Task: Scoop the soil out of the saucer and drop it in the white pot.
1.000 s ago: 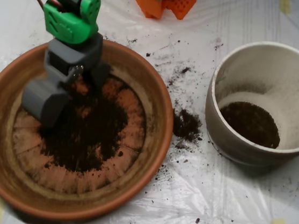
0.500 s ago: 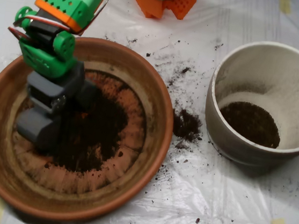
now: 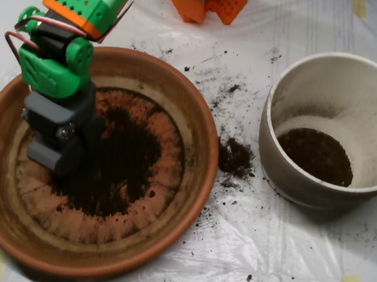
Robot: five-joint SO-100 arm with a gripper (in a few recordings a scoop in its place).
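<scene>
Overhead view: scoop (image 3: pixel 57 148) has shifted left and drawn together at the soil (image 3: pixel 119 167) edge.
Jaw gap is small, load cannot be told; saucer (image 3: pixel 197 125) still holds most soil, pot (image 3: pixel 373 193) awaits.

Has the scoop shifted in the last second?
Yes. The scoop has slid left across the saucer, from near its upper-middle toward its left wall.
</scene>
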